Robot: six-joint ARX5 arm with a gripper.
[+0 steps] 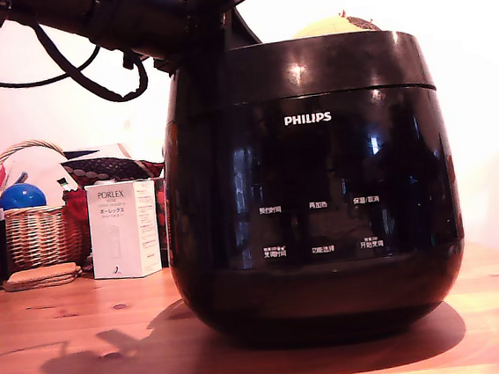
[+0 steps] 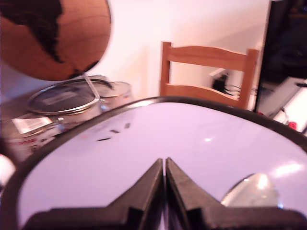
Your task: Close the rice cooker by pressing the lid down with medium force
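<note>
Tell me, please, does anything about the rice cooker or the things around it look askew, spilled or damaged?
Nothing stands out. The rice cooker stands upright on the wooden table, its lid down and level on the body. The gripper rests on the lid's glossy top, fingers together. No spill or damage shows.

Table-level front; wrist over lid [image 2: 192, 139].

Glossy black rice cooker [image 1: 312, 199], white PHILIPS logo, upright on the wooden table [image 1: 70, 346] near its front edge; lid [image 1: 326, 65] down, looks shut.
</note>
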